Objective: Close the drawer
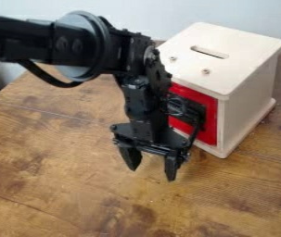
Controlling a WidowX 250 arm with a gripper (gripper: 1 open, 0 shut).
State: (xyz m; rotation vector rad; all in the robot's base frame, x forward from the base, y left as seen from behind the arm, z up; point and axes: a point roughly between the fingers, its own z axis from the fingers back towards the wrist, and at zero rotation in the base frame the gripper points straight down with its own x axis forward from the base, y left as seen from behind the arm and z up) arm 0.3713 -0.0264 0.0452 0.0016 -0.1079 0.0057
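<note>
- Gripper [153, 172]: fingers spread moderately, nothing between them, tips downward above the brown tabletop [69, 176].
- Drawer [192, 106]: red, in the pale box's [236, 79] front, behind the gripper; contact appears possible but unclear.
- Bare wood extends in the foreground.

Pale wooden box [239, 85] with slotted top on a brown wood table [69, 157], red drawer [192, 116] in the box's front, black robot arm [87, 44] before the box, gripper [153, 167] pointing down, fingers apart, above the table in front of the box
</note>
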